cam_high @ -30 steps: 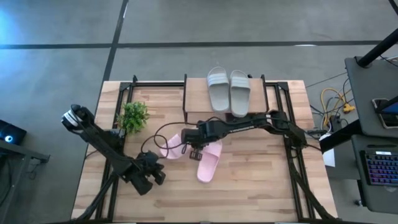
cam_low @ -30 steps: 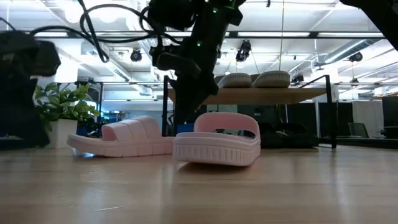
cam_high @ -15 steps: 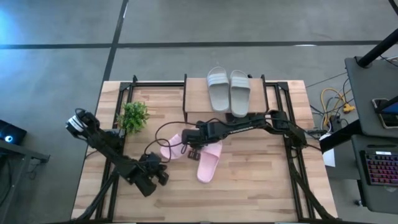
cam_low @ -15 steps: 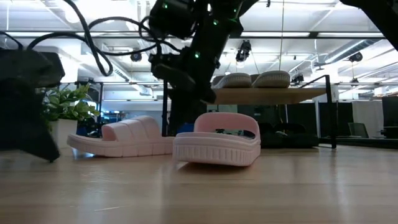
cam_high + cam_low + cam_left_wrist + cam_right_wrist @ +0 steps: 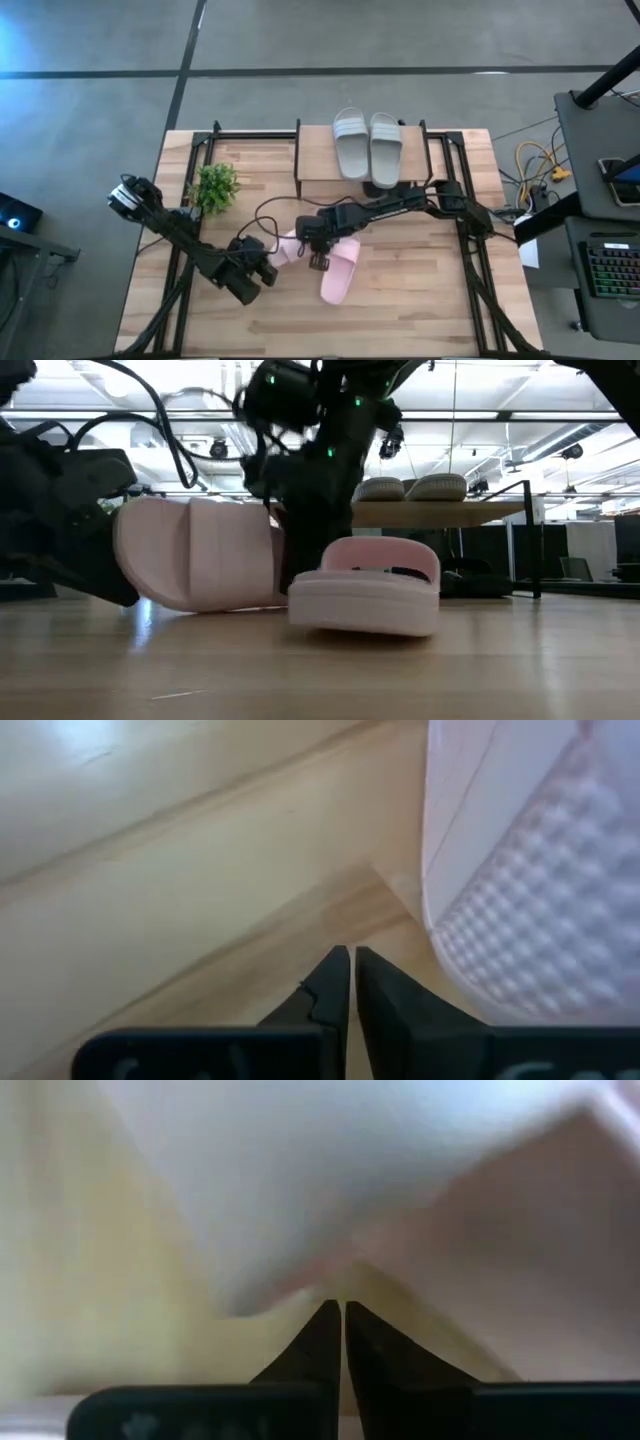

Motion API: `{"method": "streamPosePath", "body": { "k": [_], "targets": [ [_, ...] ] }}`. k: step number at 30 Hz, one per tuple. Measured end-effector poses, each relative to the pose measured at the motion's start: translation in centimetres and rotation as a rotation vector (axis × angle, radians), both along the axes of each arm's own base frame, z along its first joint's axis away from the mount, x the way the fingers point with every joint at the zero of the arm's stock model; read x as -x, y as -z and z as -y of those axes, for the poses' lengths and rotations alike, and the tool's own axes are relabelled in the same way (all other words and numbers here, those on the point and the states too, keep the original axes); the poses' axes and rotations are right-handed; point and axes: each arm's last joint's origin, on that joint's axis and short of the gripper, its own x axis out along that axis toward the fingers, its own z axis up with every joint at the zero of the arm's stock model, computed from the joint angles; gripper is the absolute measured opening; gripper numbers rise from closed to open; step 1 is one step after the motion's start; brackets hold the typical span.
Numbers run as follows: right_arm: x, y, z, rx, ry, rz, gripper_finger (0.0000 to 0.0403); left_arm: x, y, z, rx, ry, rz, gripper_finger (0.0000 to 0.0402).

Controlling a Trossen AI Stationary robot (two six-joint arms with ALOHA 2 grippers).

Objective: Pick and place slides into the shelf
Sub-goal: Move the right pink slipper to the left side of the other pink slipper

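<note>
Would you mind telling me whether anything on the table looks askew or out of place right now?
Yes. One pink slide is tipped up on its edge between the left gripper and right gripper, both shut, while its mate lies flat. The grey pair sits neatly on the shelf.

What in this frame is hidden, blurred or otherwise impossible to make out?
- Left pink slide: high view, mostly covered by both arms.
- Lower level of the shelf: high view, hidden under its plank top and the grey slides.
- Right gripper: right wrist view, the pink surface ahead is too blurred to tell contact.
</note>
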Motion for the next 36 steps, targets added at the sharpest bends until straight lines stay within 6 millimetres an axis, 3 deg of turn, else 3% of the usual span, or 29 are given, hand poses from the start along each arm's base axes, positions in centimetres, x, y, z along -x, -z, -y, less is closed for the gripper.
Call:
{"method": "streamPosePath", "body": {
  "k": [7,11,16,19,22,25,28,32,36],
  "targets": [
    [-1.6,-3.3,-1.9,-0.036,-0.049,0.129,0.0013,0.0,-0.3,-0.2,0.003,0.000,-0.003,0.0006],
    [-2.7,-6.2,-2.1,0.061,-0.048,0.238,0.0013,0.3,-0.4,-0.4,-0.001,0.006,-0.032,0.0006],
    [-3.7,-8.6,-1.9,0.015,-0.029,0.328,0.0013,1.1,-0.9,-0.9,-0.034,0.008,-0.087,0.0006],
    [-4.1,-8.4,-2.1,-0.040,0.044,0.305,0.0013,1.7,-1.3,-1.4,-0.066,0.009,-0.139,0.0006],
    [-3.9,-6.9,-2.3,-0.134,0.090,0.184,0.0013,2.4,-1.9,-2.1,-0.111,-0.004,-0.170,0.0006],
    [-3.9,-4.8,-3.0,-0.236,0.030,0.080,0.0013,3.0,-2.7,-2.7,-0.152,-0.018,-0.177,0.0006],
    [-3.9,-4.0,-3.6,-0.324,-0.010,0.033,0.0013,3.6,-3.4,-3.2,-0.190,-0.021,-0.184,0.0006],
    [-4.1,-4.6,-3.7,-0.318,-0.017,0.052,0.0013,4.1,-4.1,-3.8,-0.222,-0.031,-0.191,0.0006],
    [-4.7,-6.5,-2.2,-0.239,-0.005,0.126,0.0013,4.3,-4.5,-4.1,-0.220,-0.033,-0.190,0.0006]
  ]
}}
